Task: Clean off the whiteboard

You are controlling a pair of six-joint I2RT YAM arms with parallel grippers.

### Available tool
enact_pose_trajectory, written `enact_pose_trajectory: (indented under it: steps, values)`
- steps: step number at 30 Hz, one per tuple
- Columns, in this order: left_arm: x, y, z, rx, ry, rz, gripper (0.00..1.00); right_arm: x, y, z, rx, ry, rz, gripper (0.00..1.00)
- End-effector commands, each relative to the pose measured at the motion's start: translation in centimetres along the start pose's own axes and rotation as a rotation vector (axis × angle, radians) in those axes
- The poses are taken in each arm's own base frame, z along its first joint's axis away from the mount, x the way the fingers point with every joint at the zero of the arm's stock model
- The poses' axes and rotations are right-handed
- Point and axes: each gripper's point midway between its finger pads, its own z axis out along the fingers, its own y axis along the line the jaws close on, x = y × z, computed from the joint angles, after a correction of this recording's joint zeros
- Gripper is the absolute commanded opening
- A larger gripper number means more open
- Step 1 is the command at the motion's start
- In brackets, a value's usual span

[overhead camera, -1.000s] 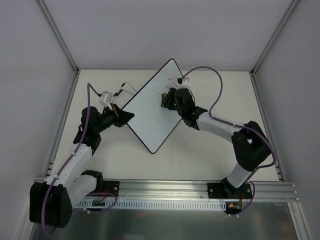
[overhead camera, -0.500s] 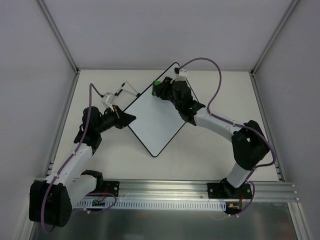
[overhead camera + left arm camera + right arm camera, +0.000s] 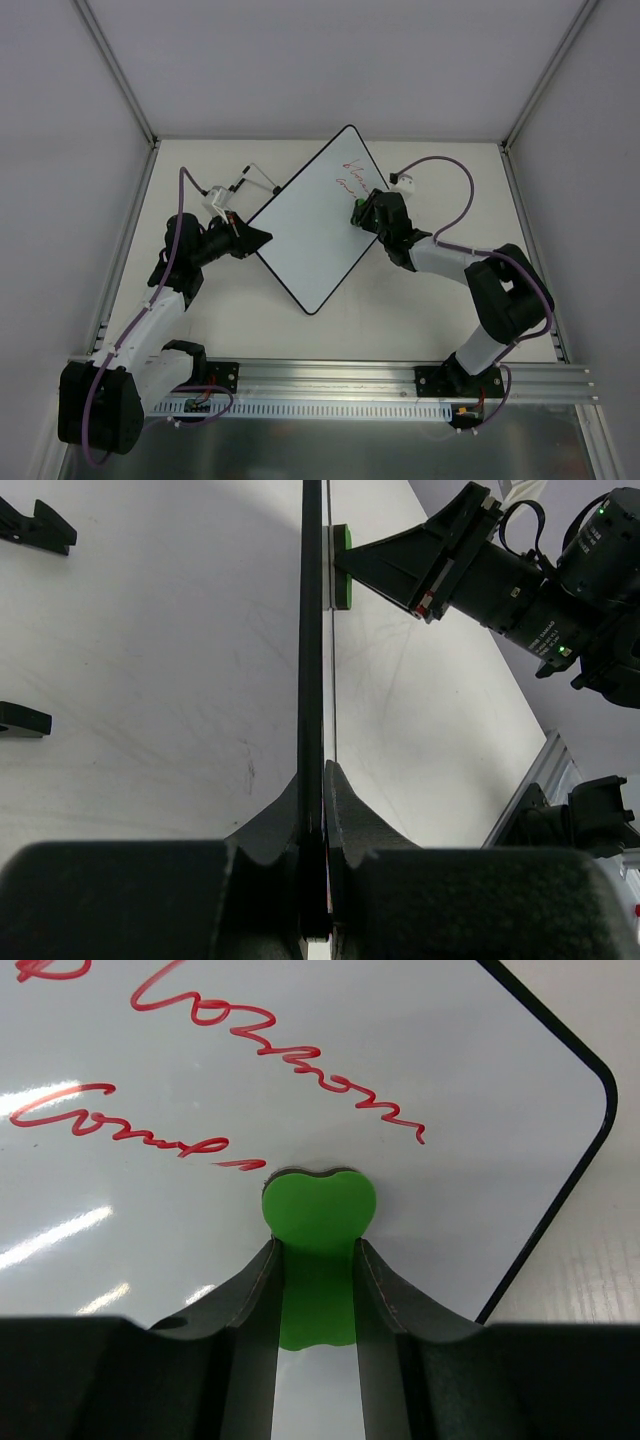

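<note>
The whiteboard (image 3: 310, 235) lies diamond-wise in the middle, with red handwriting (image 3: 350, 172) near its far corner. My left gripper (image 3: 258, 238) is shut on its left corner. In the left wrist view the board (image 3: 312, 630) shows edge-on between the closed jaws (image 3: 322, 770). My right gripper (image 3: 362, 212) is shut on a green eraser (image 3: 357, 208) pressed on the board just below the writing. In the right wrist view the eraser (image 3: 318, 1210) sits between the fingers (image 3: 315, 1245), touching the end of the lower red line (image 3: 120, 1120) on the board (image 3: 480, 1070).
Two small black feet of a wire stand show beside the board, left in the left wrist view. The right arm's wrist (image 3: 500, 570) reaches over the board. Grey walls enclose the table; an aluminium rail (image 3: 330, 378) runs along the near edge.
My right gripper moved with the eraser up to the board's far left edge, then down and right to the right side, uncovering the red writing. The board shifted slightly in my left gripper.
</note>
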Motion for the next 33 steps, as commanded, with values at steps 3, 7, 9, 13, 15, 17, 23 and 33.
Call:
enact_pose_trajectory:
  steps: [3,7,9,13,15,17,23,33]
  values:
    - [4.4,-0.1,-0.5,0.071,0.158,0.131,0.0,1.4,0.0,0.2,0.01,0.063,-0.041,0.0]
    - [4.5,0.0,-0.4,0.068,0.162,0.125,0.0,-2.7,4.8,0.4,-0.102,-0.001,-0.027,0.0]
    - [4.5,0.0,-0.4,0.069,0.162,0.128,0.0,-5.0,8.0,0.3,-0.174,-0.039,-0.018,0.0]
    - [4.5,-0.1,-0.4,0.071,0.162,0.131,0.0,-7.9,12.5,0.2,-0.271,-0.073,0.012,0.0]
    - [4.5,-0.1,-0.4,0.069,0.162,0.132,0.0,-9.3,14.2,0.0,-0.306,-0.094,0.026,0.0]
    - [4.5,0.0,-0.3,0.067,0.164,0.131,0.0,-9.5,14.7,0.4,-0.31,-0.095,0.032,0.0]
    - [4.5,0.0,-0.4,0.061,0.158,0.138,0.0,-7.9,12.1,1.6,-0.235,-0.069,0.041,0.01]
    - [4.5,0.0,-0.5,0.062,0.162,0.141,0.0,0.6,-3.0,1.6,0.086,0.054,0.087,0.0]
